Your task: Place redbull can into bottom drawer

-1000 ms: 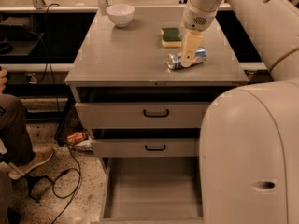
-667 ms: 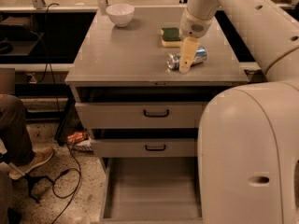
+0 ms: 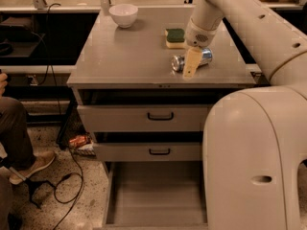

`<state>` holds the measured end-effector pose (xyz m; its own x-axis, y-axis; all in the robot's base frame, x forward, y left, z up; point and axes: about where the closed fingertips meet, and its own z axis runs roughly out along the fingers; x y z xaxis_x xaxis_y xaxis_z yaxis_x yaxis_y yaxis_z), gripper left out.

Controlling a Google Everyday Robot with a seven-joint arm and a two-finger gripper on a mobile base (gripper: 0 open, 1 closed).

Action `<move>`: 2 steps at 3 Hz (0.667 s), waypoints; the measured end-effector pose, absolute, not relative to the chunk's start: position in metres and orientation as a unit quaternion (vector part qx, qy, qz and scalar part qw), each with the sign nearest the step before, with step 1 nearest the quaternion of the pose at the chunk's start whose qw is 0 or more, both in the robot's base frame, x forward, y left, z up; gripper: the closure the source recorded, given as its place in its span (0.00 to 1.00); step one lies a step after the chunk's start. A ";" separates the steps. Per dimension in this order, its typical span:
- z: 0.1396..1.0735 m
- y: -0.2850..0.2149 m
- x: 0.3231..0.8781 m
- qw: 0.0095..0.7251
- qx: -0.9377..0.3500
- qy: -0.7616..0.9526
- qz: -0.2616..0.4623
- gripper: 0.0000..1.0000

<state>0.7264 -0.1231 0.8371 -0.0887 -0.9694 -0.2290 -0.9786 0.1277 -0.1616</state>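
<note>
The redbull can lies on its side on the grey cabinet top, toward the right front, its silver end facing left. My gripper comes down from the arm at the upper right and sits right at the can's middle, covering part of it. The can rests on the top. The bottom drawer is pulled out wide below the cabinet, a plain grey tray with nothing in it.
A green-yellow sponge lies just behind the can and a white bowl stands at the back. The two upper drawers stand slightly ajar. My body fills the right. A person's leg and shoe and cables are on the left floor.
My gripper has moved slightly down and toward the front, over the can's middle. The can has not visibly moved.
</note>
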 end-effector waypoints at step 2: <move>0.840 -0.133 0.723 0.149 -0.650 0.745 0.021 0.63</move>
